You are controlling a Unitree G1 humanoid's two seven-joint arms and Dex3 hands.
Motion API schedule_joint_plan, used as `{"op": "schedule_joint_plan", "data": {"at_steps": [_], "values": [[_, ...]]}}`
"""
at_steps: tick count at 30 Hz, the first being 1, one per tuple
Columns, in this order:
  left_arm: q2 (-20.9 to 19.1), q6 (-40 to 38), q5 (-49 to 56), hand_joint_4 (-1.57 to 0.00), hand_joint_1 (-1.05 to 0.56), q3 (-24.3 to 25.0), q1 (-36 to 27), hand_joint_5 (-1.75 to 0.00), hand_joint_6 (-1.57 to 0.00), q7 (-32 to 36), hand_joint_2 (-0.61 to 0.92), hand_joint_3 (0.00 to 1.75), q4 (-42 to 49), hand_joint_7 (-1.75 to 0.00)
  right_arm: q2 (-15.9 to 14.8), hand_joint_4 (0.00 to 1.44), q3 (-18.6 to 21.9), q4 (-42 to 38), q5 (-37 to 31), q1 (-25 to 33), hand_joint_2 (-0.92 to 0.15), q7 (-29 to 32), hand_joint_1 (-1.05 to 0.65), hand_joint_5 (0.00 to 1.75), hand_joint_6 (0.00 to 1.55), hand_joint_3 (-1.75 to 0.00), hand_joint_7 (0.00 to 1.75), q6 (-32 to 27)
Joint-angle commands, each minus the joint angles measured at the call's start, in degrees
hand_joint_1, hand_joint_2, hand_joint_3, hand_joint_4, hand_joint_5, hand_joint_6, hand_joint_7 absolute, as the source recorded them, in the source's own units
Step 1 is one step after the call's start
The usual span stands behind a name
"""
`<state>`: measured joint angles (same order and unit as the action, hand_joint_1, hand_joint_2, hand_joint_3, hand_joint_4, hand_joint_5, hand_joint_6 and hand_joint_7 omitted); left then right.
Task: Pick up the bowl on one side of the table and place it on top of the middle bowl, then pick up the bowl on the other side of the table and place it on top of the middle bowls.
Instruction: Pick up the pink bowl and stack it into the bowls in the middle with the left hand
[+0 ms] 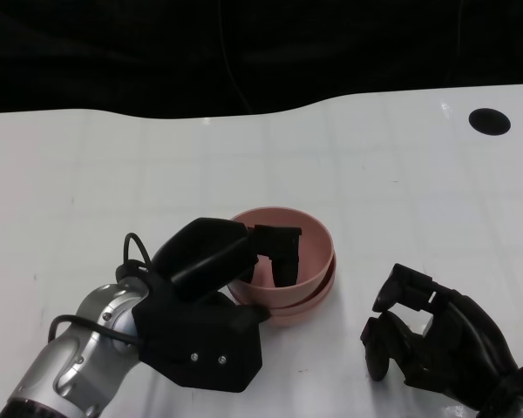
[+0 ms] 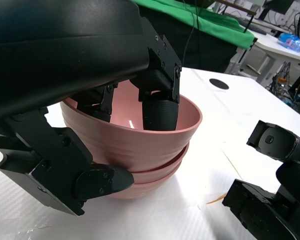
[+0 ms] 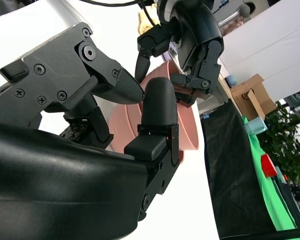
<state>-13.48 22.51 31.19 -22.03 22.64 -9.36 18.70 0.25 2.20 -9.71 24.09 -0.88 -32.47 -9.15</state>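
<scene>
We're looking down on the white tabletop, and the landmark here is the pink bowl stack sitting on it near the middle. From the left wrist view we count three pink rims nested one inside the other, so the stack is three bowls deep. The top bowl sits in the ones below, slightly tilted.

Next in size, the left hand, on its silver forearm, comes in from the near left of the stack and grips that top bowl: fingers hook over the rim and reach down inside, while the thumb presses against the outside wall low on the stack. We see the same hold from the right wrist view, where the left hand clasps the rim of the pink stack.

The right hand lies just to the near right of the stack, apart from it, holding nothing, its fingers nearly closed and loosely bent toward the bowls. In the left wrist view it shows beside the stack, not touching.

Smallest of all, a round black hole lies in the tabletop well beyond the stack, far right.
</scene>
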Motion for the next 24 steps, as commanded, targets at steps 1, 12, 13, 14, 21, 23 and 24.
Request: {"op": "schedule_joint_plan", "data": {"at_steps": [1,12,13,14,21,23,24], "values": [[-0.5,0.9,-0.4,-0.72,-0.04,0.5,0.7,-1.64,-0.75,1.3,0.71,0.78,0.4,-1.38,-0.5,0.91,0.4,0.8,0.2,0.5,-0.53,0.1,-0.18,1.75,0.74,-1.22,1.6,0.5],[-2.6,-0.2,6.9,-0.68,-0.68,-0.5,-0.1,-0.04,-0.8,5.4,0.92,0.32,-1.9,0.0,-0.6,0.91,0.2,1.3,0.2,0.8,-0.55,0.5,-0.18,1.75,0.75,-1.2,1.61,0.6],[-2.7,-0.2,7.0,-0.64,-0.73,-0.5,-0.2,-0.02,-0.76,5.6,0.92,0.34,-1.9,0.0,-0.6,0.91,0.2,0.9,0.2,0.7,-0.55,0.2,-0.18,1.75,0.76,-1.2,1.61,1.0],[-2.6,-0.2,7.1,-0.6,-0.78,-0.5,-0.3,-0.01,-0.72,5.9,0.92,0.36,-1.8,0.0,-0.5,0.91,0.3,0.6,0.2,0.6,-0.55,0.0,-0.19,1.75,0.78,-1.19,1.62,1.3],[-2.7,-1.0,7.9,-0.36,-0.95,-0.9,-0.3,0.0,-0.55,6.4,0.92,0.47,-1.8,0.0,-0.9,0.92,0.3,0.2,-0.3,0.6,-0.64,-0.4,-0.23,1.75,0.79,-0.98,1.66,2.2],[-2.6,-1.2,8.0,-0.33,-0.97,-1.0,-0.5,0.0,-0.53,6.6,0.92,0.49,-2.0,0.0,-0.9,0.91,0.3,0.3,-0.3,0.7,-0.65,-0.4,-0.23,1.75,0.79,-0.97,1.67,2.2],[-2.6,-1.2,8.2,-0.32,-0.97,-1.0,-0.6,0.0,-0.53,6.9,0.92,0.5,-2.0,0.0,-0.9,0.91,0.3,0.4,-0.3,0.8,-0.65,-0.3,-0.23,1.75,0.79,-0.96,1.67,2.1]]}}
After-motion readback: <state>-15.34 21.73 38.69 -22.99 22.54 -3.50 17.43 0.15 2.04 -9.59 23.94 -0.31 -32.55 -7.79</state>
